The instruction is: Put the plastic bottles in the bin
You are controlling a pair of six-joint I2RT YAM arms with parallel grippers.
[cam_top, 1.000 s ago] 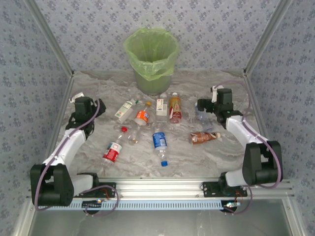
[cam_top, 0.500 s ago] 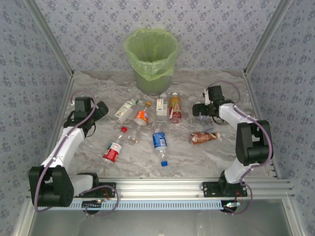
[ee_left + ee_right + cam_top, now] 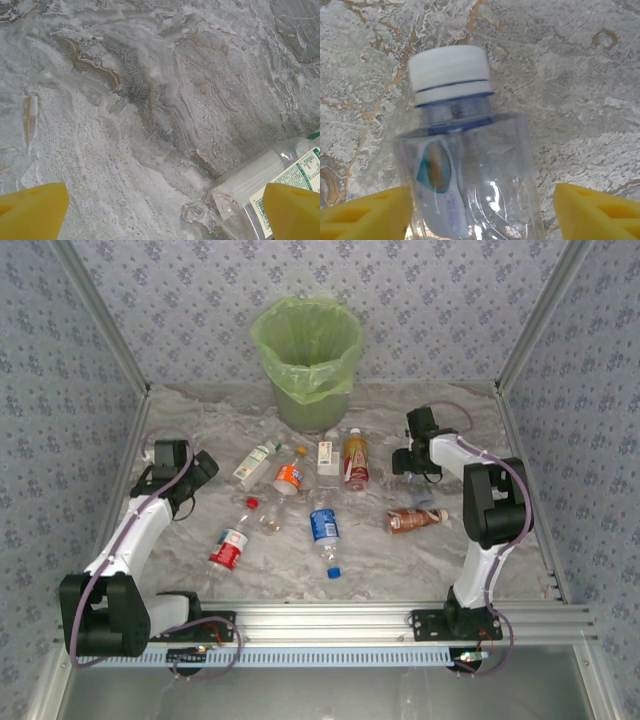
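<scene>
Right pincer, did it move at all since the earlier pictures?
Yes. The right pincer swung a little left, toward the bin, judged against the brown bottle, which stayed put.

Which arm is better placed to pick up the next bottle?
Right. The right gripper is open astride the white-capped bottle, a finger each side. The left gripper has a green-labelled bottle off-centre, by one finger.
</scene>
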